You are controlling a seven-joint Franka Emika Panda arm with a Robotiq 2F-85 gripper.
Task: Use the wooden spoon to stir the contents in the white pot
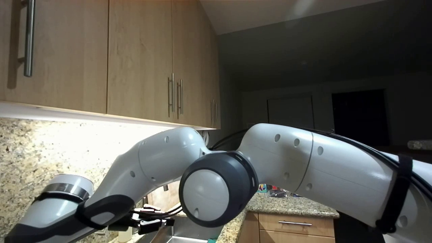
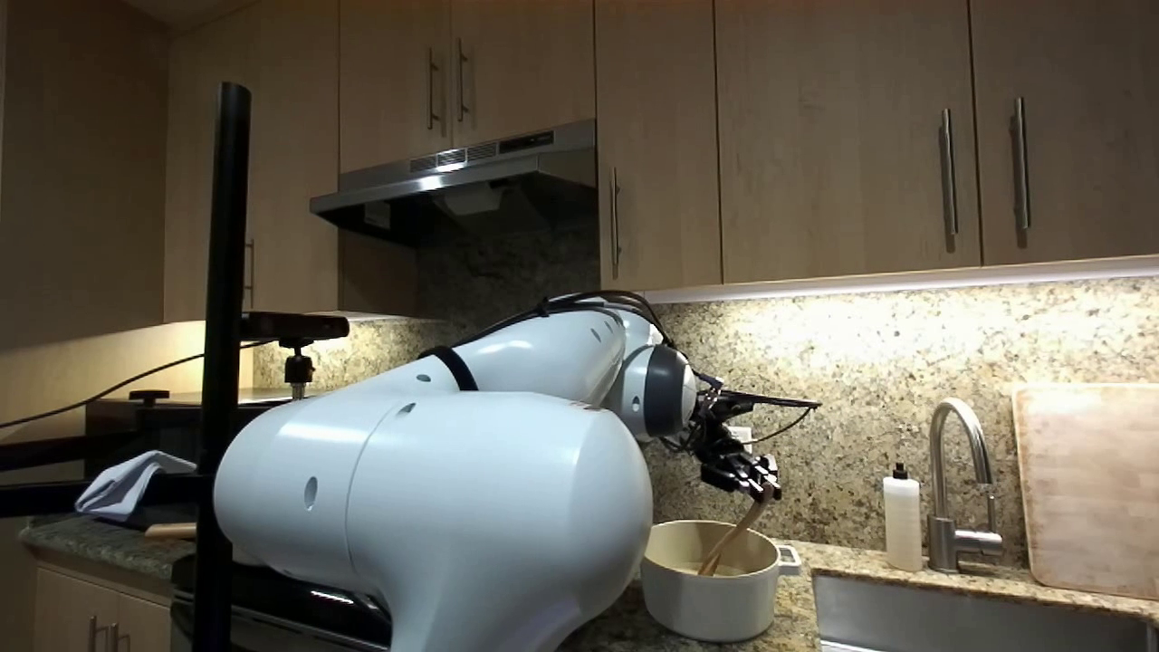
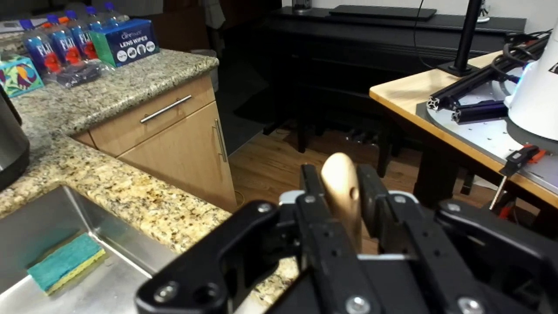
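Pincer (image 3: pixel 340 174) jaws are clamped on the wooden spoon (image 3: pixel 344 203) in the wrist view, the sink (image 3: pixel 120 293) being set in the granite table (image 3: pixel 139 200) to the left. In an exterior view, wooden cabinets (image 1: pixel 138 57) are seen above a brightly lit speckled wall (image 1: pixel 27 152). In an exterior view, the white pot (image 2: pixel 711 608) is rested on the table below the pincer, the spoon slanted down into it.

Free gap, pot (image 2: pixel 711 605) to bottle (image 2: pixel 902 527)
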